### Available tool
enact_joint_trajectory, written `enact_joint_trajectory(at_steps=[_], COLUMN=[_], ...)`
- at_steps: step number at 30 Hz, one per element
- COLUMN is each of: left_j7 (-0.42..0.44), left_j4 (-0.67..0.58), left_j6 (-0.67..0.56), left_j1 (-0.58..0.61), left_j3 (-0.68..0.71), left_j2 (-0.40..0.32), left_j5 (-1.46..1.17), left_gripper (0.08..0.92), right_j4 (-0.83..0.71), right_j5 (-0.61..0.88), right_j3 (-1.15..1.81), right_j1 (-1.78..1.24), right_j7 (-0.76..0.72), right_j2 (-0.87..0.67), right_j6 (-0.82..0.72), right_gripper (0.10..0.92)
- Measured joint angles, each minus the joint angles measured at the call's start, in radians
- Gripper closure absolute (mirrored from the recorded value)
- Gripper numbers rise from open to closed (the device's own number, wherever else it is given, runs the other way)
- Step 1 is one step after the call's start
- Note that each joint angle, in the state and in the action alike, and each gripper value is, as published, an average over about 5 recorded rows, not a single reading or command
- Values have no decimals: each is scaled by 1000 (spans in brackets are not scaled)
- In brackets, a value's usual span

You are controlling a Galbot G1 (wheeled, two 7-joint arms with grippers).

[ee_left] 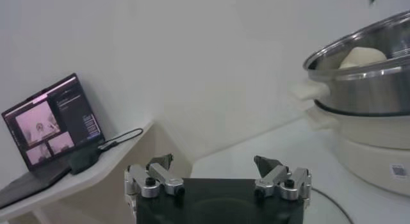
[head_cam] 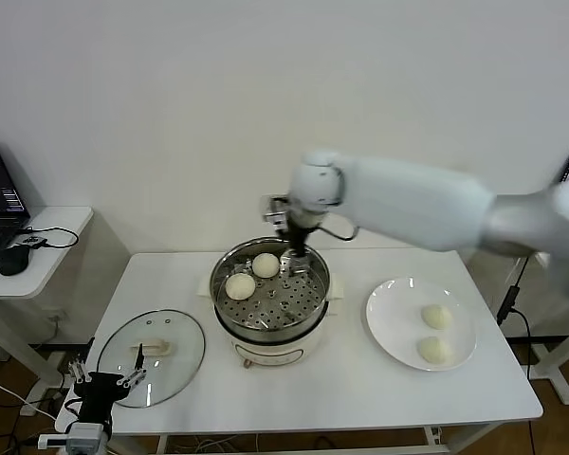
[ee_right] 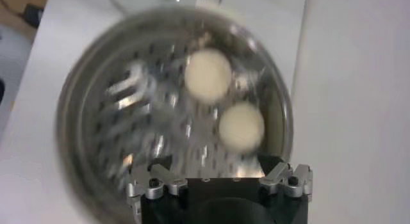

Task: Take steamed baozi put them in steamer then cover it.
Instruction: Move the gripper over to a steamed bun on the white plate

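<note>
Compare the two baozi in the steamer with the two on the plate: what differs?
The baozi in the steamer sit on its perforated tray, side by side near the far-left wall. The baozi on the plate lie spaced apart on the flat white plate. All four are round and cream-white.

The steamer [head_cam: 270,313] is shiny steel, its perforated tray glossy, on a smooth cream plastic-looking base. The baozi [head_cam: 240,285] look matt and smooth. The cover [head_cam: 152,346] is clear glass, metal-rimmed. The plate [head_cam: 391,327] is glossy white; the counter [head_cam: 360,389] is smooth, matt white.
</note>
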Motion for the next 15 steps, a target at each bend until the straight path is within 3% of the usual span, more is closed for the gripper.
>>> enact_joint_trajectory(at_steps=[15], left_j7=[5], left_j4=[-4], left_j6=[5], left_j1=[20], left_j3=[40], left_j2=[-19], left_j5=[37], left_gripper=[177], right_j4=[178], right_j5=[-225], right_j3=[176], right_j1=[-221], right_j7=[-106], right_j2=[-490], right_j6=[151], right_gripper=[203])
